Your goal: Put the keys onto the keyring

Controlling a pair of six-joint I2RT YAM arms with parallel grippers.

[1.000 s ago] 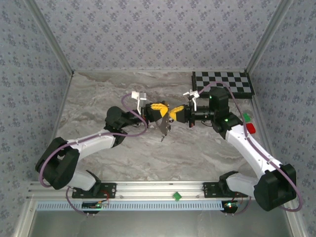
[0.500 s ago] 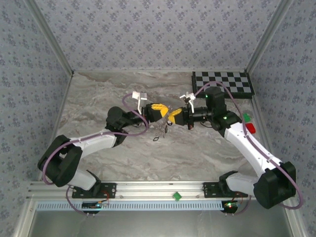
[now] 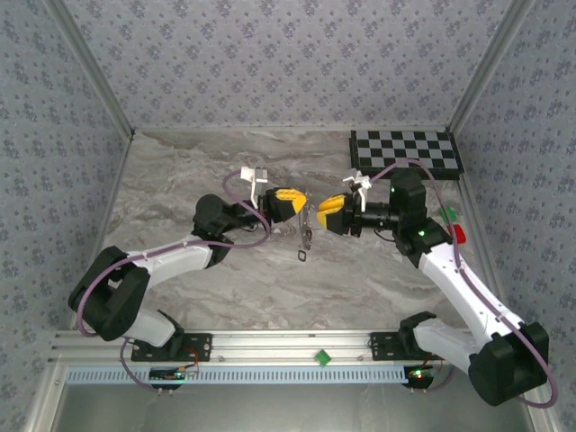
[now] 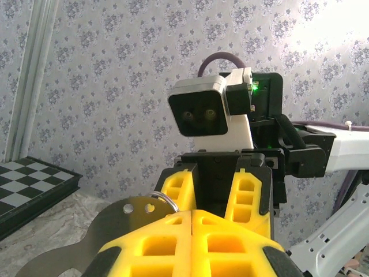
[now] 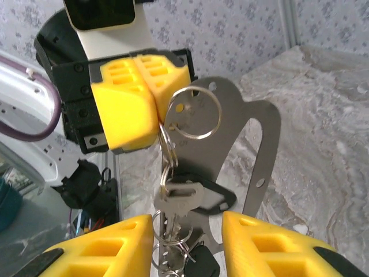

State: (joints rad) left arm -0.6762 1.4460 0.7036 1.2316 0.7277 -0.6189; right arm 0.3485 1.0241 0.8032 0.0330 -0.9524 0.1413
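Since a second ago the right gripper (image 3: 329,212) has drawn back from the left gripper (image 3: 290,203), and a gap now separates them in the top view. Its jaws have parted and stand spread, holding nothing. The left gripper's fingers (image 5: 138,95) are pressed together, pinching the keyring (image 5: 196,112) at their tips alongside a flat grey metal plate (image 5: 253,144). The keys (image 5: 181,196) hang in a bunch from smaller rings directly beneath the left fingertips. In the right wrist view the bunch falls between the spread right fingers (image 5: 271,245). Dark key heads show at the bottom of the bunch.
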